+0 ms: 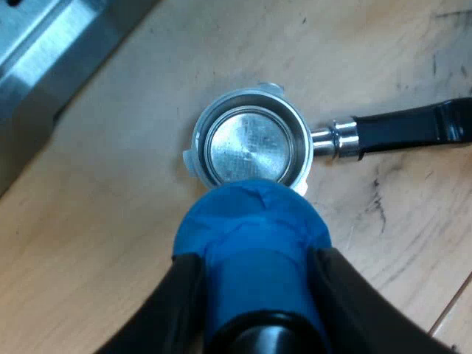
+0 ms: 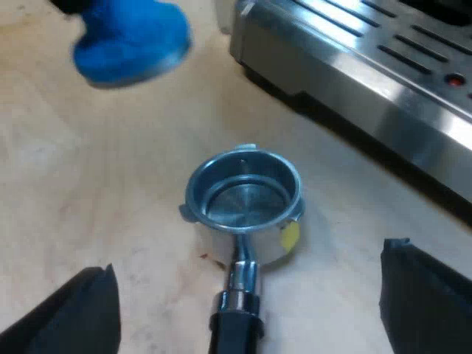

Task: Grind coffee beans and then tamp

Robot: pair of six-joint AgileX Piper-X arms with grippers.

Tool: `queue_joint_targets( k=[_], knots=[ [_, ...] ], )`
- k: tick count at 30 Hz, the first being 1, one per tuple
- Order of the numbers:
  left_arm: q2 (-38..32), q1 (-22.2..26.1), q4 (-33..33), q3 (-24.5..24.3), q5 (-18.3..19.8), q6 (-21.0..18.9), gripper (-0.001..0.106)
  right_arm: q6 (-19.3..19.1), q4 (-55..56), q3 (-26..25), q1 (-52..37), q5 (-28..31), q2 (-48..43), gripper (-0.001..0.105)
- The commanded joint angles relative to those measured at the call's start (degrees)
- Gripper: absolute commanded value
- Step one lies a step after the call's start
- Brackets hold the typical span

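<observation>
Unheld holder (image 1: 251, 144) may skid under tamping
My left gripper (image 1: 258, 264) clamps the blue tamper (image 1: 254, 221); my right gripper (image 2: 247, 271) gapes astride the handle (image 2: 236, 332).

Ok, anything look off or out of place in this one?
Yes: the metal holder, loose on the table by the espresso machine, has a bare shiny basket, no grounds visible, yet the left gripper, jaws shut on the blue tamper, hangs close by it. Tamping now would press nothing.

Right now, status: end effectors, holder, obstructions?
Left end effector shut on blue tamper, near holder. Right end effector open, astride holder's handle. Basket bare, no grounds. Nothing between tamper and basket.
</observation>
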Motion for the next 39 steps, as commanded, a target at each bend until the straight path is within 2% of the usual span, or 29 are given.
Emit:
queue_joint_targets(
  k=[1, 9, 18, 35, 39],
  knots=[
    [0.88, -0.29, -0.22, -0.34, 0.35, 1.88, 0.0, -1.39, -0.65, -0.12, 0.02, -1.47, -0.47, 0.072],
    [3.34, -0.29, -1.26, -0.34, 1.23, 2.91, 0.0, -1.52, -0.65, -0.12, 0.02, -4.27, -0.47, 0.072],
    [3.71, -4.16, -2.0, -0.56, 1.06, 2.91, 0.0, -1.52, -0.65, -0.12, 0.02, -5.29, -0.47, 0.072],
    [3.71, -4.18, -3.18, -0.66, 0.79, 2.91, 0.0, -1.32, -0.65, -0.12, 0.02, -5.31, -0.47, 0.072],
    [5.11, -4.18, -3.18, -2.14, 1.12, 2.91, 0.0, -1.05, -0.65, -0.12, 0.02, -5.31, -0.47, 0.072]
  ],
)
